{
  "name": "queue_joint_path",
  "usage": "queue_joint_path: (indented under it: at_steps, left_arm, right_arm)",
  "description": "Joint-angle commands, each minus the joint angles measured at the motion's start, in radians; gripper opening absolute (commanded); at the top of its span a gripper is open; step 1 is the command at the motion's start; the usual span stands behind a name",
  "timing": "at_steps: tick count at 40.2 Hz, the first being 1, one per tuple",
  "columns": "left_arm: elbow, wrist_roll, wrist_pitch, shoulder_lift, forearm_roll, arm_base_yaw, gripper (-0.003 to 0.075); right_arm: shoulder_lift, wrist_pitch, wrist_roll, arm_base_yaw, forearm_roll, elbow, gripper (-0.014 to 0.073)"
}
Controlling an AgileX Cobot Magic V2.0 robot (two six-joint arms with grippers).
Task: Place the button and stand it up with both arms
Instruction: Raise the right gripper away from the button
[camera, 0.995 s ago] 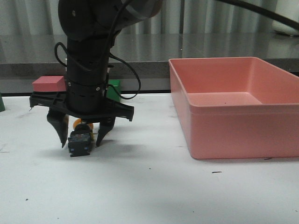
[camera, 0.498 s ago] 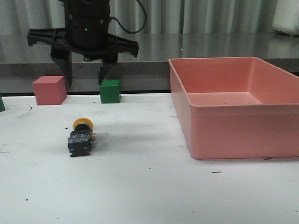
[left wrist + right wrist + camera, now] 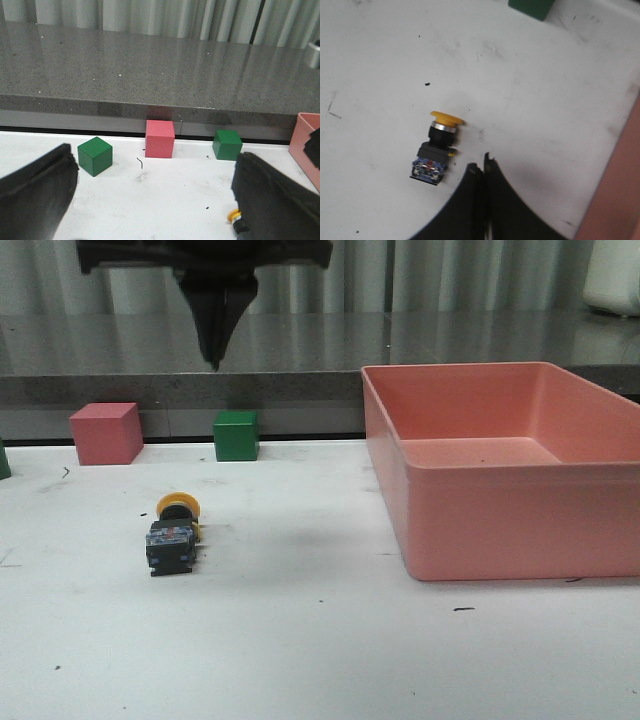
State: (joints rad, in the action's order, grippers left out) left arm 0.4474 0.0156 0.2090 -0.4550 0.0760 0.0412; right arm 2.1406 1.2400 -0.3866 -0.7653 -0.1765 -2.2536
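While the button (image 3: 173, 530) lies on its side on the white table (image 3: 320, 660), yellow cap toward the far edge and blocky base toward you, neither arm holds it. It sits left of the pink bin (image 3: 500, 500), well apart from it, and nearer than the red cube (image 3: 104, 433) and green cube (image 3: 236, 435).

The right gripper (image 3: 481, 169) hangs above the button with its fingers pressed together and nothing between them. The left gripper (image 3: 155, 160) has its fingers spread wide and empty, with the button just showing beside one finger.

Risks you should weigh:
- The domed cap is round, so a push from one side may roll or spin the button instead of tipping it upright.
- Shut fingers descending off-centre could skid it toward the bin.
- Once stood on its base, the button probably stays put. Stood on the cap, it would likely topple on release.
- With two arms converging on so small a part, finger-to-finger contact is a likely hazard.
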Motion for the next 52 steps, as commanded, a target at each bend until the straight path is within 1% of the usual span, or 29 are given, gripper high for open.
queue_joint_path:
  at_steps: [1,5,11,14,21,27,30,35,43,47,52]
  left_arm:
    - [0.029,0.003,-0.076,-0.011,0.012,-0.001,0.0596]
    - [0.029,0.003,-0.076,-0.011,0.012,-0.001,0.0596]
    - [0.029,0.003,-0.076,-0.011,0.012,-0.001,0.0596]
    - [0.029,0.003,-0.076,-0.011,0.012,-0.001,0.0596]
    - [0.029,0.003,-0.076,-0.011,0.012,-0.001,0.0596]
    - [0.029,0.003,-0.076,-0.011,0.012,-0.001,0.0596]
    - [0.029,0.003,-0.076,-0.011,0.012,-0.001,0.0596]
    - [0.029,0.003,-0.076,-0.011,0.012,-0.001,0.0596]
    - [0.029,0.003,-0.076,-0.011,0.012,-0.001,0.0596]
    - [0.029,0.003,-0.076,-0.011,0.012,-0.001,0.0596]
    - [0.029,0.003,-0.076,-0.011,0.012,-0.001,0.0596]
  right_arm:
    - [-0.121,0.09,0.096,0.054,-0.019,-0.034,-0.0063]
    - [-0.171,0.101,0.146,0.124,0.01,-0.017,-0.0063]
    - [-0.261,0.101,0.2,0.25,0.144,0.044,-0.0063]
    - [-0.322,0.101,0.214,0.316,0.165,0.107,-0.0063]
    - [-0.472,0.1,0.246,0.459,0.165,0.307,-0.0063]
    - [-0.625,0.082,0.281,0.571,0.164,0.54,-0.0063]
    - [-0.699,0.063,0.285,0.605,0.158,0.657,-0.0063]
    - [-0.842,-0.013,0.285,0.638,0.15,0.879,-0.0063]
    - [-1.103,-0.164,0.285,0.639,0.149,1.197,-0.0069]
    - [-1.233,-0.246,0.285,0.639,0.149,1.327,-0.0069]
    - [-1.391,-0.387,0.285,0.639,0.127,1.471,-0.0069]
